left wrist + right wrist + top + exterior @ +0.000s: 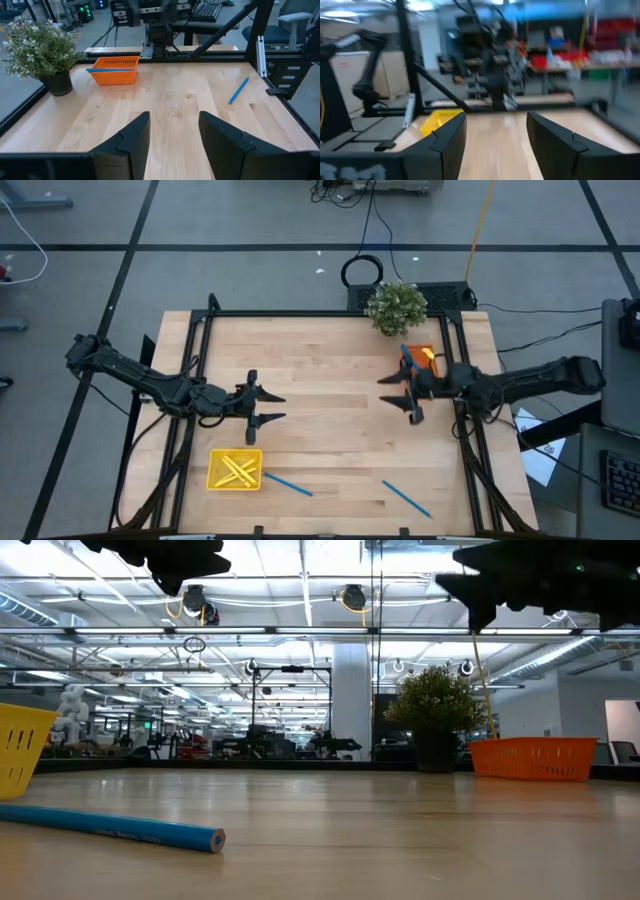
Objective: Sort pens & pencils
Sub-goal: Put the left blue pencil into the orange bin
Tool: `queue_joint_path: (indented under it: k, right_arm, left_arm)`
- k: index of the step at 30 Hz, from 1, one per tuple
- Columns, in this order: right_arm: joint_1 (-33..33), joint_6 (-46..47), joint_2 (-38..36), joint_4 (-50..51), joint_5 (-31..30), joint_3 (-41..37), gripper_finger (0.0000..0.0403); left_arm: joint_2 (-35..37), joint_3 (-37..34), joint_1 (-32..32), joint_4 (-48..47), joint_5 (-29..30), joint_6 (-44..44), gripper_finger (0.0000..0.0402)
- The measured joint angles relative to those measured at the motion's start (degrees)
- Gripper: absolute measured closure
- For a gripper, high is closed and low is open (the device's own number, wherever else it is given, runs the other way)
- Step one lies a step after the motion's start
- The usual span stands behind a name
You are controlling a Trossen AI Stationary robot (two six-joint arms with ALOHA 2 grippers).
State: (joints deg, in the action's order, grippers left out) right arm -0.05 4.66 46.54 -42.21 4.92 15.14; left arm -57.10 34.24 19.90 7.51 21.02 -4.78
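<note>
My left gripper (280,408) hovers open above the table's left middle, nothing between its fingers (136,139). My right gripper (385,391) hangs open above the right middle, just in front of the orange tray (428,360), and is also empty. A blue pencil (107,70) lies across that tray's rim. The yellow tray (235,470) at the near left holds crossed yellow pencils (236,470). Two blue pencils lie flat on the table: one (290,484) right of the yellow tray, one (407,498) at the near right.
A potted plant (396,307) stands at the far edge, behind the orange tray. A black frame (330,314) runs along the table's far and side edges. Bare wood (330,430) lies between the two grippers.
</note>
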Motion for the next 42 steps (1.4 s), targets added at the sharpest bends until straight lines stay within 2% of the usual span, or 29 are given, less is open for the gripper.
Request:
queue_joint_path:
  k: [3,6,21,29,34,36,40,42]
  right_arm:
    - [2.6,-4.0,2.8,-11.7,-0.2,-3.7,0.0204]
    - [3.7,-3.7,3.5,-18.8,-0.4,-5.4,0.0204]
    - [4.3,-3.8,3.7,-18.8,-0.4,-5.8,0.0204]
    - [4.3,-3.8,3.7,-18.8,-0.4,-5.8,0.0204]
    - [4.3,-3.8,3.7,-18.8,-0.4,-5.8,0.0204]
    - [4.3,-3.8,3.7,-18.8,-0.4,-5.8,0.0204]
    - [4.3,-3.8,3.7,-18.8,-0.4,-5.8,0.0204]
    - [4.3,-3.8,3.6,-18.8,-0.4,-5.8,0.0204]
  left_arm:
    - [0.0,0.0,0.0,0.0,0.0,0.0,0.0227]
    - [0.0,0.0,0.0,0.0,0.1,0.0,0.0227]
    - [0.0,0.0,0.0,0.1,1.8,-0.3,0.0227]
    - [-1.9,0.0,0.0,2.9,0.9,-4.1,0.0227]
    - [-9.8,0.1,0.0,10.5,-5.1,-4.4,0.0227]
    - [-14.0,1.9,0.0,9.7,-8.7,-4.7,0.0227]
    - [-21.3,10.0,0.6,0.1,-18.7,-5.5,0.0227]
    - [-25.0,14.5,2.0,-6.6,-20.5,-5.9,0.0227]
